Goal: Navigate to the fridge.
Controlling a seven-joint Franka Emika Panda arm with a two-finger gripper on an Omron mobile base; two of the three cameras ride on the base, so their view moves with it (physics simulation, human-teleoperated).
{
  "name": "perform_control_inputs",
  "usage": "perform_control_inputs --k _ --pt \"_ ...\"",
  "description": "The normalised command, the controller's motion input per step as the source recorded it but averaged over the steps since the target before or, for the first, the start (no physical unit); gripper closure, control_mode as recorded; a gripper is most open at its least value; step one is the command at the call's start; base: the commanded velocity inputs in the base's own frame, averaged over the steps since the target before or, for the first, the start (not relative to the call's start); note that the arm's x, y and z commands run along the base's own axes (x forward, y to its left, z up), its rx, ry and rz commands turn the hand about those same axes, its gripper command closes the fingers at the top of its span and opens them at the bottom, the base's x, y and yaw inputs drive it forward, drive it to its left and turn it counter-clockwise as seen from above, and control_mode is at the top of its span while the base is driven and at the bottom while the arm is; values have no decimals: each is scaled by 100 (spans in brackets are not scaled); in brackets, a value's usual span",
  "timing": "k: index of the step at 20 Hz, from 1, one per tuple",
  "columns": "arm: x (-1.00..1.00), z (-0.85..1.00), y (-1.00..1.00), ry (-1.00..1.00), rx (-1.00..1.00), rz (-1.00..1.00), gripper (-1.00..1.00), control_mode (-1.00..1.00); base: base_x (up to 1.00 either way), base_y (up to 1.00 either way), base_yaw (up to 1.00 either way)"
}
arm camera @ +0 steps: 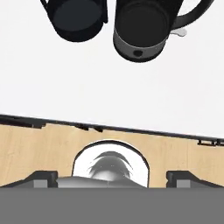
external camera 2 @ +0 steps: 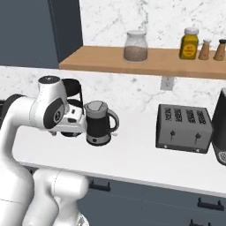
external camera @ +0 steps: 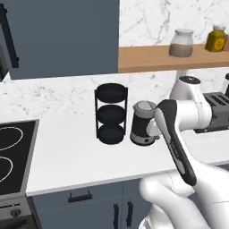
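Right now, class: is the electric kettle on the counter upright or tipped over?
Upright. The kettle stands on its base on the white counter, lid on top, handle at its side, beside the black tiered rack.

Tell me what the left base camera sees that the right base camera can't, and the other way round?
The left base view alone has the stove at the counter's end. The right base view alone has the whole toaster, two small shakers on the shelf and a wall outlet. Both show the kettle, the black three-tier rack, the glass jar, the yellow jar and the white counter.
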Motion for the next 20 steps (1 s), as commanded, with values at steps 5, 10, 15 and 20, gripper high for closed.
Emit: perform_control_inputs --k 5,10,15,20 --pt "0 0 0 0 0 0 -100 100 -68 -18 -33" --pt "0 0 0 0 0 0 -100 100 -52 -19 -46" --pt "0 0 0 0 0 0 -100 100 -39 -22 -50" --pt "0 0 0 0 0 0 -100 100 -12 -40 -50"
